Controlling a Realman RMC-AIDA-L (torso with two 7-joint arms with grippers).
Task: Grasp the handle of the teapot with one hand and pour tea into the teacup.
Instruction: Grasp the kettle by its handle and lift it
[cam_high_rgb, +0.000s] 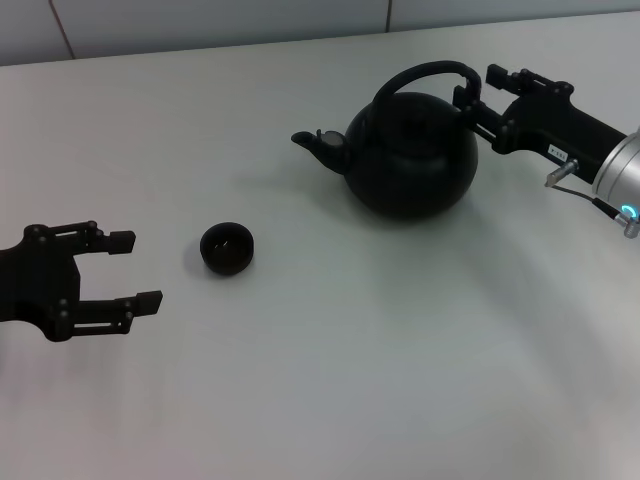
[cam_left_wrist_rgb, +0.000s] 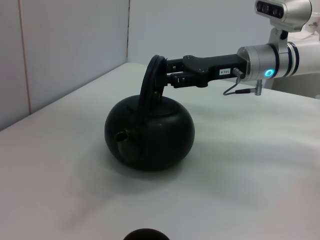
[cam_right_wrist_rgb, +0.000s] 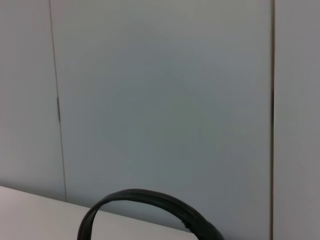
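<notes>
The teapot (cam_high_rgb: 412, 150) stands upright on the white bench (cam_high_rgb: 350, 380), and it is the landmark here. Its short spout (cam_high_rgb: 318, 143) points toward the robot's left side. The handle (cam_high_rgb: 430, 72) arches over the top of the teapot, from one shoulder to the other.

The right claw (cam_high_rgb: 470, 105) is at the right end of this handle, on the side away from the spout. In the left wrist view the two fingers (cam_left_wrist_rgb: 172, 76) of this claw sit on both sides of the handle (cam_left_wrist_rgb: 152, 80), narrow, but they are not closed on it. The teapot (cam_left_wrist_rgb: 150, 132) itself rests on the bench in that view. The right wrist view shows only a part of the handle (cam_right_wrist_rgb: 150, 200) as a dark arc in front of a grey wall (cam_right_wrist_rgb: 160, 90).

The teacup (cam_high_rgb: 227, 248) stands on the bench in front of the spout and lower to the left of the teapot, well apart from it. It is upright and its mouth faces up.

The left claw (cam_high_rgb: 125, 270) is further left of the teacup, away from the teapot. It is wide, with nothing between its fingers, and it hangs near the bench.
</notes>
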